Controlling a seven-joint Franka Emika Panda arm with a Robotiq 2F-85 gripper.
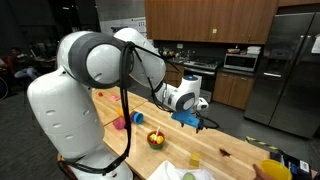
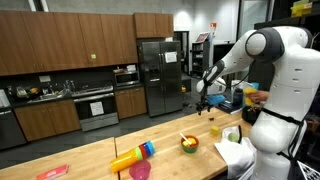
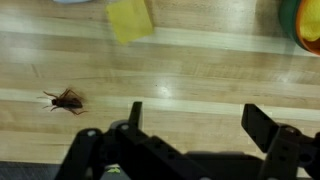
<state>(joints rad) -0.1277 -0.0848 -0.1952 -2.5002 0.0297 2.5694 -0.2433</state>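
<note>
Looking down through the wrist view, I have the claw [image 3: 192,110] spread as wide as it goes, and it has hold of nothing. Only the bare wood of the table [image 3: 200,65] shows between its two dark fingers [image 3: 134,112]. The claw hangs above the tabletop, touching none of the things on it.

The toy cockroach [image 3: 66,99], brown and leggy, lies flat on the wood at about ten o'clock from the claw, near it but clearly apart from the closest finger. The yellow block [image 3: 130,20] sits farther out at eleven o'clock, by the edge of the view and well apart from the cockroach. At two o'clock, cut off by the corner, I can see the green and orange rim of the bowl [image 3: 305,25].

In an exterior view the arm reaches over the long table with the claw [image 1: 196,120] pointed down. The bowl [image 1: 155,139] stands at eight o'clock from it, and a pink cup [image 1: 118,124] stands beyond at nine o'clock.
</note>
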